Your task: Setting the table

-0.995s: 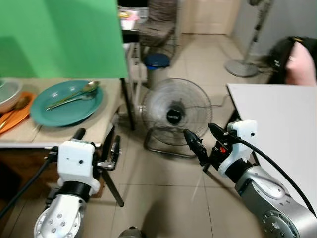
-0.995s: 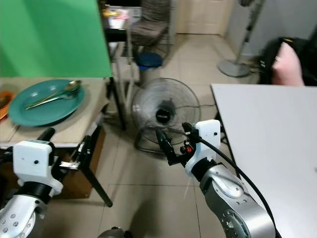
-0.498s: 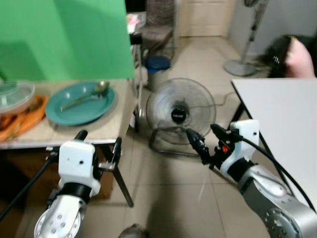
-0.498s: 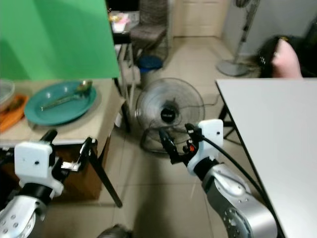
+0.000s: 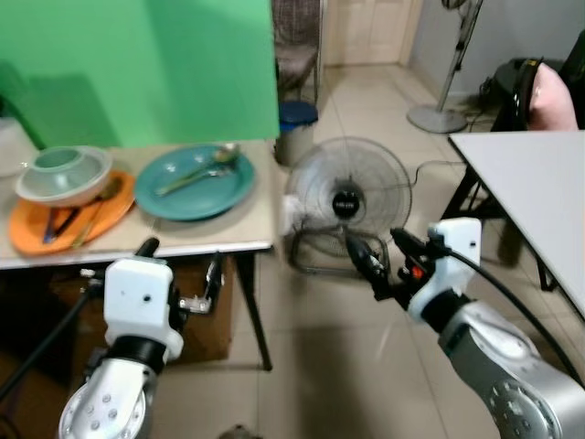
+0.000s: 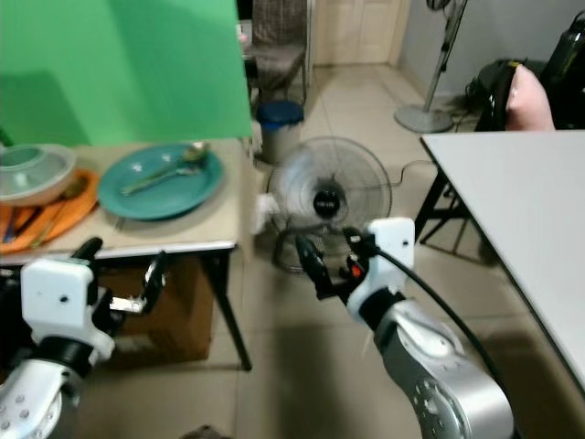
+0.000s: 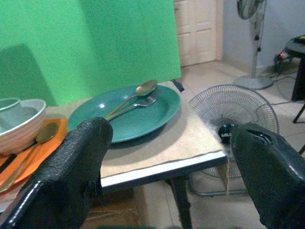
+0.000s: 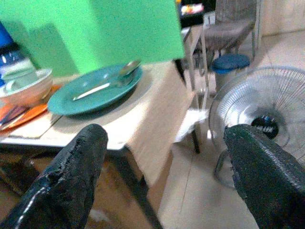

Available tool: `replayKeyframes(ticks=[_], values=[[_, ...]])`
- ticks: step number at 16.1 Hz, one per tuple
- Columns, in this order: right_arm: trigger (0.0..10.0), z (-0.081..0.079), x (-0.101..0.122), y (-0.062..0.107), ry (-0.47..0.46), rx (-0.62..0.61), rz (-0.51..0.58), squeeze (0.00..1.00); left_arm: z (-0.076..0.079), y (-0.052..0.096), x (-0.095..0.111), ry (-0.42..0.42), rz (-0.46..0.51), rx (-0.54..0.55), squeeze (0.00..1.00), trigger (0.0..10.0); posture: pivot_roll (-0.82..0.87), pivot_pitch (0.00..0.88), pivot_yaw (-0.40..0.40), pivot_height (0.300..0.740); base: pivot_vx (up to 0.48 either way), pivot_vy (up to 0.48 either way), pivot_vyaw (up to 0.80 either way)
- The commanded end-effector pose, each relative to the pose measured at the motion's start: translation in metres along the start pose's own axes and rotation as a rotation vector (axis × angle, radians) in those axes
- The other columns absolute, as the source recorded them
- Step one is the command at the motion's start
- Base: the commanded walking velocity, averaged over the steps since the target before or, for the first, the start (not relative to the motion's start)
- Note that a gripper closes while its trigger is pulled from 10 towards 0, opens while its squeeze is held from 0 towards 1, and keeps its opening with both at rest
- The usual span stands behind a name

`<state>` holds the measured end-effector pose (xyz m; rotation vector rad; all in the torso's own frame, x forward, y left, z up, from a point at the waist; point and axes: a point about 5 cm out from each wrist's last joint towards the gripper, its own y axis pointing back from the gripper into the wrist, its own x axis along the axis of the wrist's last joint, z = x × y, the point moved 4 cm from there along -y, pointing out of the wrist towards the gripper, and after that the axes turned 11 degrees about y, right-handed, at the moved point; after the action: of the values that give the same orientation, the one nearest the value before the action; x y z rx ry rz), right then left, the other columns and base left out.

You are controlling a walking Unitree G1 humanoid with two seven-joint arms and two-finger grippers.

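While both arms are hanging low in front of the side table [image 5: 228, 242], neither is touching anything yet. Beyond and to the outer side of the left gripper [image 5: 178, 274], whose jaws are standing spread and empty, an orange plate [image 5: 32, 233] is lying on the tabletop, carrying a pale bowl [image 5: 62, 172] and some cutlery. Just beside it, straight ahead of those spread jaws and above them, a teal plate [image 7: 138, 112] is sitting near the table's edge with a spoon [image 7: 133, 95] and a fork [image 7: 140, 102] lying across it, touching each other. Between the two grippers and further off, a floor fan [image 5: 347, 197] is standing on the tiles. The right gripper [image 5: 384, 261] is hovering in front of that fan, its jaws also spread with nothing between them, and the white table [image 5: 535, 183] is lying off to its outer side. Judging by its look, the teal plate is stiff, smooth and breakable, and the loose cutlery is likely to slide if it tips; pinching the rim nearest the jaws and keeping it level seems wisest.
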<state>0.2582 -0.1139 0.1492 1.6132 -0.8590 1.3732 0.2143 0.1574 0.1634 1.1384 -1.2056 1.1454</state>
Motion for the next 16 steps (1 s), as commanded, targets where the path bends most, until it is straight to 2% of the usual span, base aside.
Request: replayKeyframes(ticks=[1,10,14,16], values=[[10.0,-0.005,0.001,-0.002,-0.007,0.028,-0.003,0.00,-0.004,0.001,-0.001,-0.017,-0.009,0.015,0.00,10.0,-0.01,0.061,0.016,0.740,0.000,0.322,0.00],[10.0,-0.011,0.004,-0.009,-0.001,0.105,-0.014,0.00,-0.012,0.002,0.007,0.021,0.025,0.048,0.00,10.0,0.00,0.066,0.006,0.740,0.000,0.036,0.00],[10.0,-0.014,0.006,-0.013,0.005,0.130,-0.012,0.00,-0.010,0.002,0.008,0.017,0.023,0.043,0.00,10.0,0.00,0.066,-0.001,0.740,0.287,0.000,0.80],[10.0,-0.014,0.009,-0.016,0.004,0.137,-0.002,0.00,-0.010,0.003,0.008,0.012,0.023,0.040,0.00,10.0,0.01,0.066,-0.004,0.740,0.292,0.000,0.00]])
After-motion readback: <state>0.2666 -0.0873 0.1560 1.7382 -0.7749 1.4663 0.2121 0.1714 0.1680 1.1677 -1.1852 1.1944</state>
